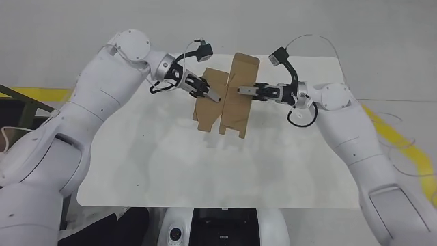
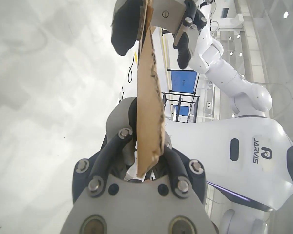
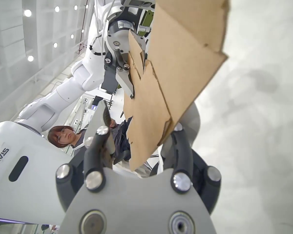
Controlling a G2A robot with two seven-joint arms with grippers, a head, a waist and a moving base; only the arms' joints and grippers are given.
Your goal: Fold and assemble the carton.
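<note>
Over the table (image 1: 150, 164), left jaws pinch carton (image 1: 232, 113); right jaws gape.

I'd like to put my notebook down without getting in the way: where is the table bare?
Bare: the whole near half of the table, from the carton to the edge by the robot, corner to corner. Crowded: the far middle, where the left gripper and the right gripper meet at the carton from either side.

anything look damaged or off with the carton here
Yes: the carton has a ragged, frayed edge along the side that runs down into the left pincer, as if torn rather than cleanly cut. Nothing else stands out.
</note>
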